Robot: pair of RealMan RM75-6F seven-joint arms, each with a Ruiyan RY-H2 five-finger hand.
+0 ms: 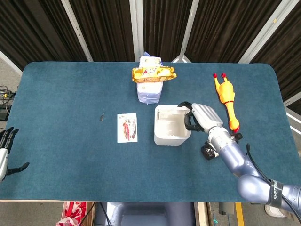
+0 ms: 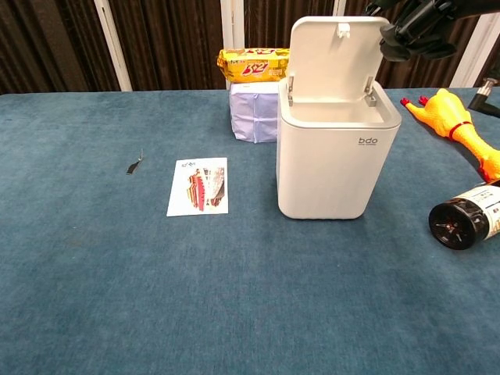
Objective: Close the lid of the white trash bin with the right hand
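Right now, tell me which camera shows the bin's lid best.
The chest view: the lid stands raised, its whole inner face visible, the right hand at its top corner. The head view looks straight down, showing only its top edge.

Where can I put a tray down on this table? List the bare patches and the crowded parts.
Free: the wide near strip of table in front of the leaflet and white trash bin; also the far-left stretch beyond the small dark item.
Crowded: behind the bin, the snack packs; to its right, the right hand at the lid, rubber chicken and black bottle.
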